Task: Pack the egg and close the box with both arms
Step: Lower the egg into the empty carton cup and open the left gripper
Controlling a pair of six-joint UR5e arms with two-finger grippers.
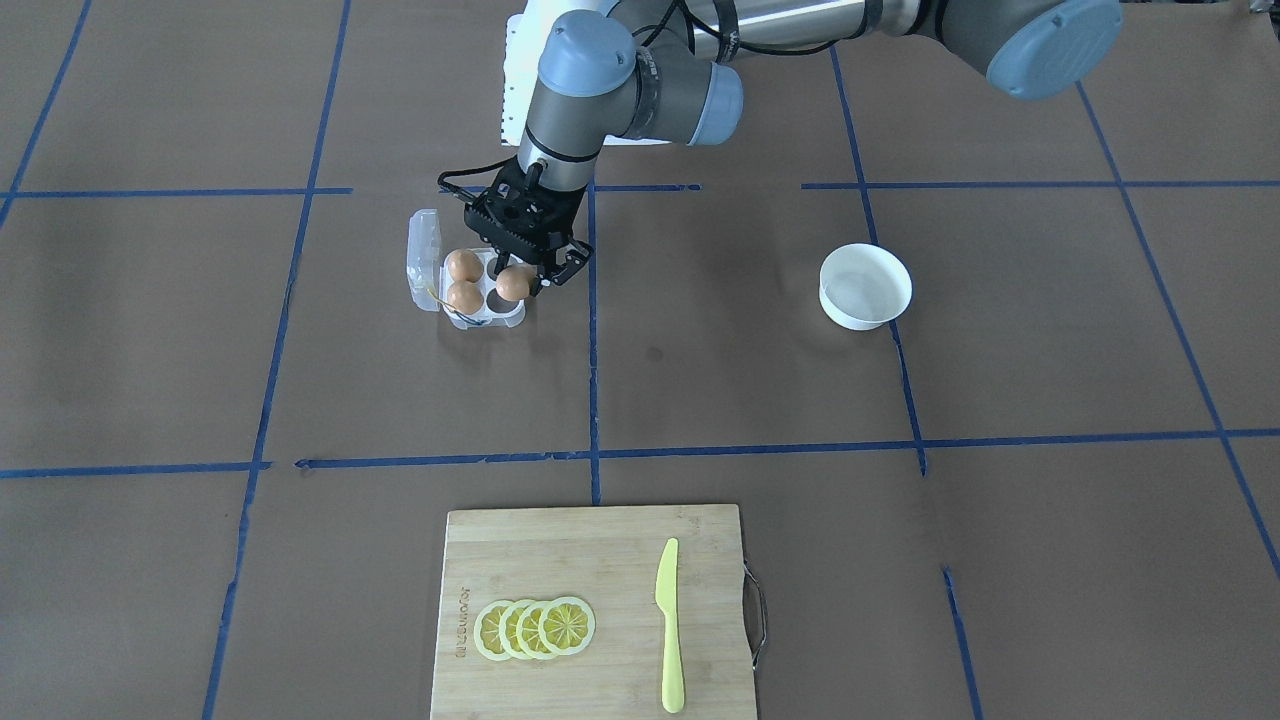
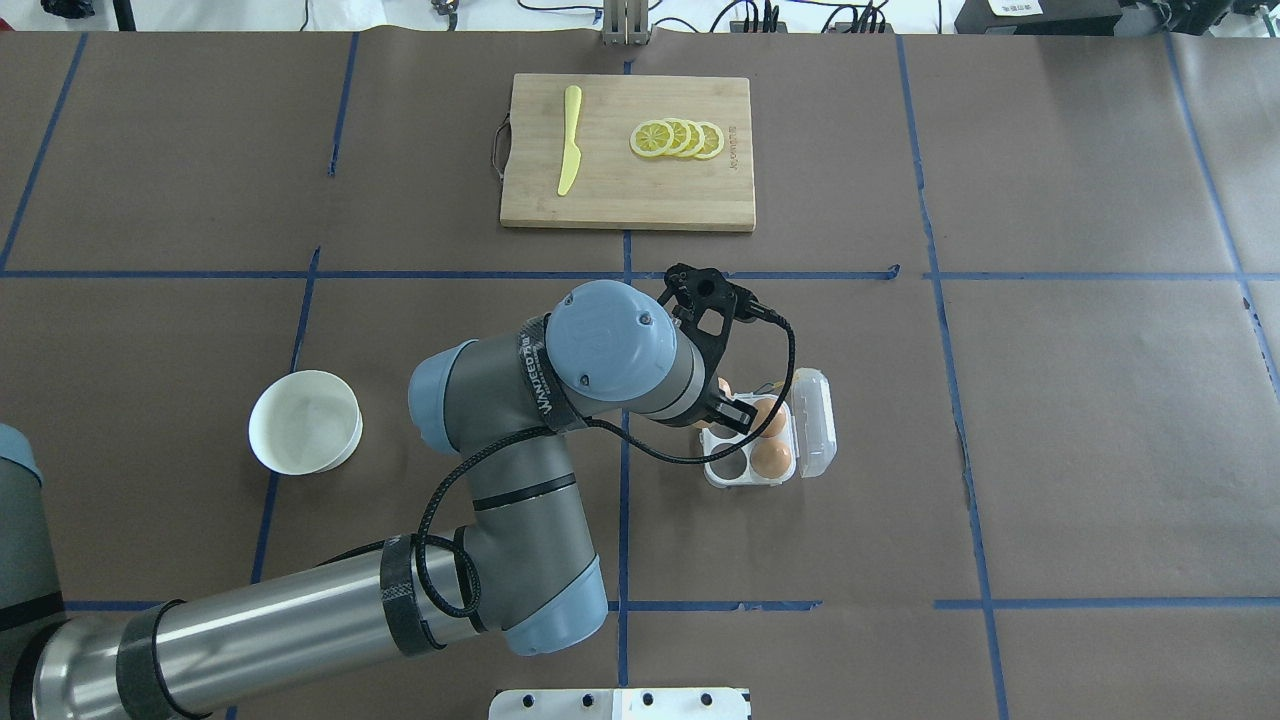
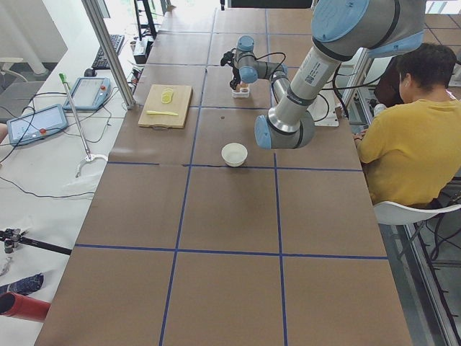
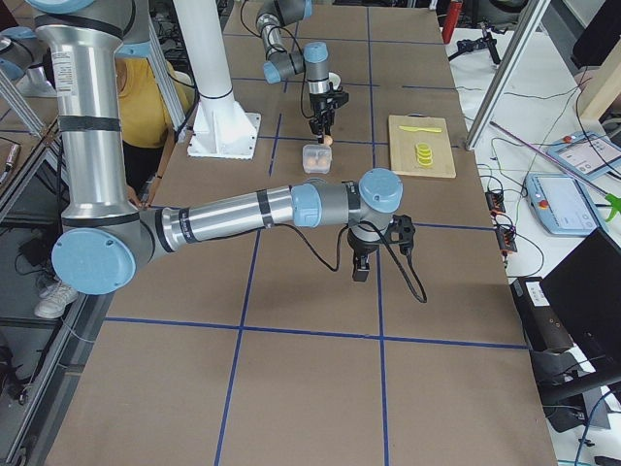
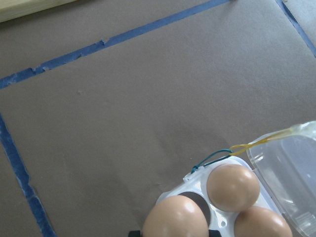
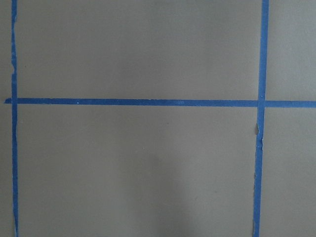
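My left gripper [image 1: 520,281] is shut on an orange-brown egg [image 1: 511,285] and holds it over a cell of the clear egg box [image 1: 480,312]. I cannot tell if the egg touches the cell. Two more eggs [image 1: 463,266] [image 1: 465,297] sit in the box's cells next to the lid. The lid [image 2: 815,420] stands open, with the yellow cord [image 5: 264,142] at its corner. In the left wrist view the held egg [image 5: 175,218] is at the bottom edge. My right gripper [image 4: 360,273] hangs over bare table away from the box; I cannot tell whether it is open or shut.
A white bowl [image 1: 865,286] stands on the table apart from the box. A wooden cutting board [image 1: 590,560] with lemon slices [image 1: 535,628] and a yellow knife [image 1: 668,625] lies at the far edge. A person in yellow [image 3: 414,137] sits beside the table.
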